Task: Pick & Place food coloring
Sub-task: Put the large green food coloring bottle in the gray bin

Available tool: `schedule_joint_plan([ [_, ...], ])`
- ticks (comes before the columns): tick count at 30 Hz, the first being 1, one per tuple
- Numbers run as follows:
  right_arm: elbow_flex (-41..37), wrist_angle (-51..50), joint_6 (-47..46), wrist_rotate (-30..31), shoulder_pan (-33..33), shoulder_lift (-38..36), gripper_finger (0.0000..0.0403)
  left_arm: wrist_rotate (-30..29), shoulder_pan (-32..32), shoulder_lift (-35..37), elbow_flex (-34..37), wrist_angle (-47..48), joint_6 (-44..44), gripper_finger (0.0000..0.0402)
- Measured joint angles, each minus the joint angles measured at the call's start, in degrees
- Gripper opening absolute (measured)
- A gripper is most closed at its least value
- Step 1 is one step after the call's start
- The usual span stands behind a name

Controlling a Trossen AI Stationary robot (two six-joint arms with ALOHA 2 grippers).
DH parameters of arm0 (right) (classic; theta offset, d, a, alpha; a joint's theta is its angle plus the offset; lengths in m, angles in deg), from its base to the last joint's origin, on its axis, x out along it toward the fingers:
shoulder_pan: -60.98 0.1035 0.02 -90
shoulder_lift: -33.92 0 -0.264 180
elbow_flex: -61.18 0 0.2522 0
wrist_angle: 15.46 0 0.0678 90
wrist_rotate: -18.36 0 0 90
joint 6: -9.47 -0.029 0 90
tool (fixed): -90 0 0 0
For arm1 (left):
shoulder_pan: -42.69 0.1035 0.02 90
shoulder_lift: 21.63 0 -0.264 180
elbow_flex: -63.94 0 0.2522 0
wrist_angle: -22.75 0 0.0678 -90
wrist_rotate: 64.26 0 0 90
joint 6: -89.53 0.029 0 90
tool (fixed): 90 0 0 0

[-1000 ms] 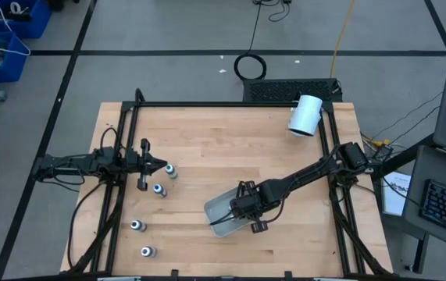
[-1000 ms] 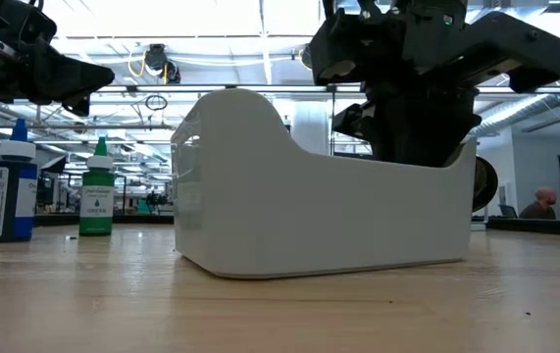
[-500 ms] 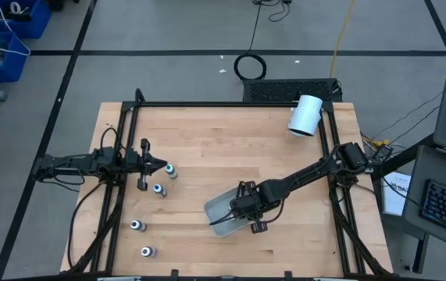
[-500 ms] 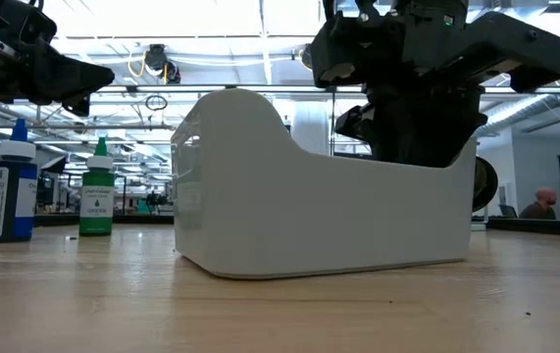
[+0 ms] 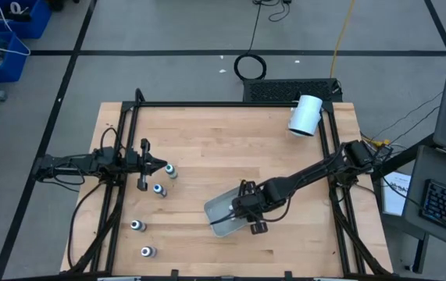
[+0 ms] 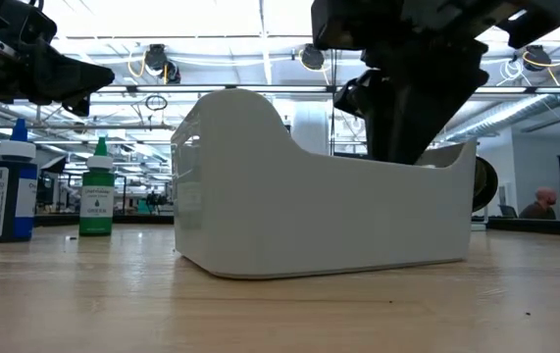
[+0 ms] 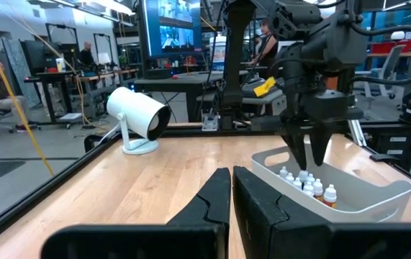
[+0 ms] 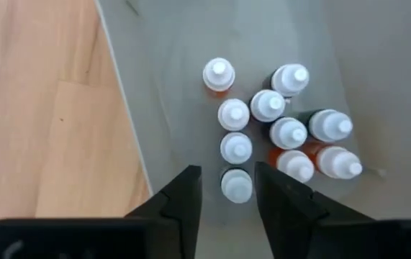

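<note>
the right hand (image 8: pixel 224 188) hangs open over the grey-white rectangular plastic tray (image 5: pixel 216 206), one white-capped food coloring bottle (image 8: pixel 236 184) between its fingers, untouched. four more bottles (image 5: pixel 159 190) stand at the light wooden counter's (image 5: pixel 230 148) 9 o'clock side near the closed left hand (image 5: pixel 162 165).

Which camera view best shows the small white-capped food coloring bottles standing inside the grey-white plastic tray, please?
The right wrist view: it looks straight down on the small white-capped food coloring bottles, all visible. The left wrist view shows a few over the grey-white plastic tray wall; the high and low views hide them.
</note>
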Motion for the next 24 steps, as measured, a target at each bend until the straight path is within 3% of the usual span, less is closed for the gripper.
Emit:
schedule_joint_plan([
  [7,-0.02,-1.43,-0.49,0.15,-0.22,-2.50,0.0139,0.00,0.00,0.00,0.00,0.00,0.08,0.0026],
  [13,0.00,-3.74,-1.15,0.51,-0.44,-11.38,0.0141,0.00,-0.01,-0.01,-0.01,-0.02,0.08,0.0026],
  [16,-0.27,-5.70,-2.29,3.73,-0.44,-16.47,0.0141,0.00,0.01,-0.01,0.00,0.00,0.09,0.0026],
  [20,-6.81,-4.46,-2.42,12.17,0.42,-24.97,0.0141,0.00,0.01,-0.01,0.00,0.00,0.09,0.0026],
  [24,-19.44,3.31,-3.02,16.87,1.02,-35.90,0.0141,0.00,-0.01,-0.01,0.01,0.02,0.09,0.0026],
])
